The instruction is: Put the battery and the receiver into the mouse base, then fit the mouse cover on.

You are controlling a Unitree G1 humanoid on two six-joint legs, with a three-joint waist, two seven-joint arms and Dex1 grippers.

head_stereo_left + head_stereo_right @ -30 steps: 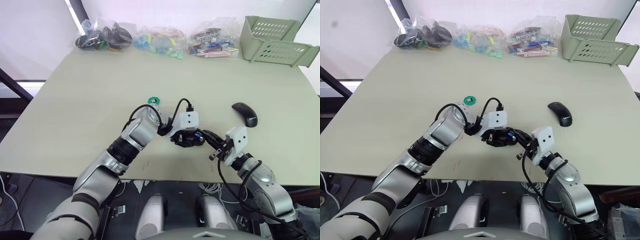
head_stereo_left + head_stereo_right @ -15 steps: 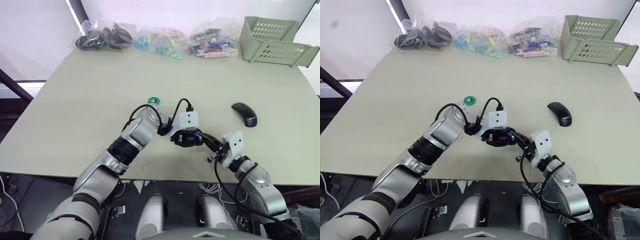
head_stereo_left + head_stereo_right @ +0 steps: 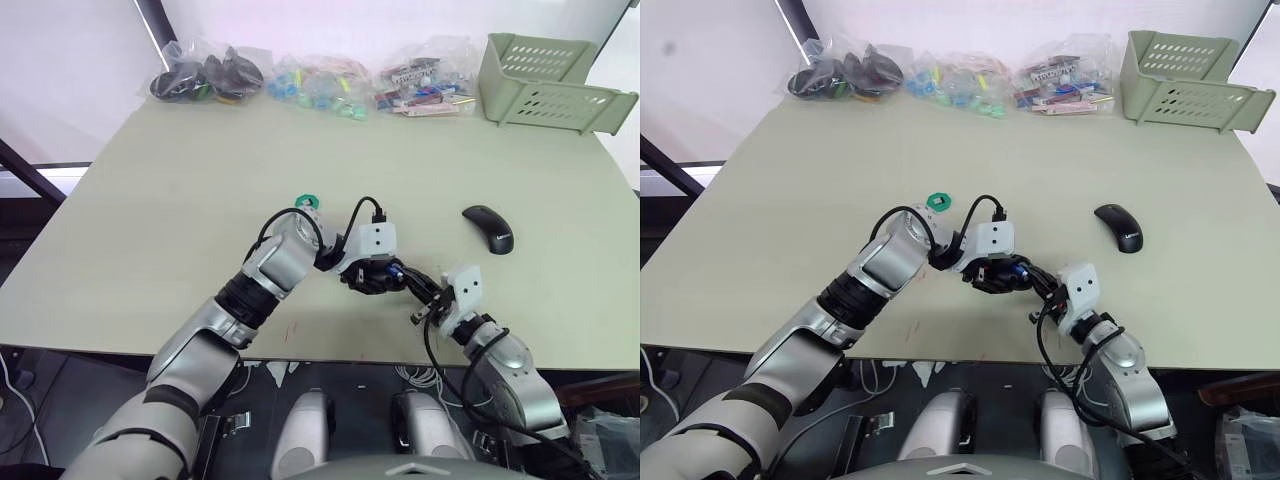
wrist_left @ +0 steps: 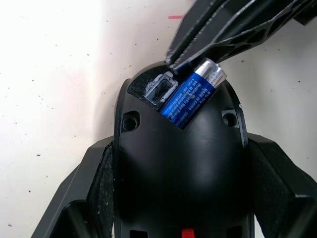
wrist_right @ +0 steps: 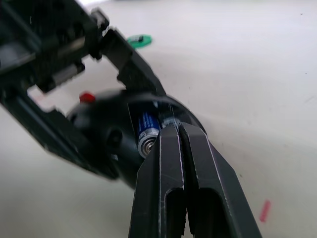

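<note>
Black mouse base [image 4: 178,163] is sitting near the desk's [image 3: 150,200] front edge, gripped by left fingers [image 4: 89,198], battery [image 4: 190,94] lying in its compartment; closed right fingers [image 5: 181,163] are touching there. Mouse cover [image 3: 490,228] is lying apart.

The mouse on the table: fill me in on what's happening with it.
The left gripper clamps the black oval mouse base, compartment up. The blue cylindrical battery lies tilted in it, one silver end raised. The right gripper, fingers shut, touches that end. The glossy black mouse cover waits on the table.
</note>
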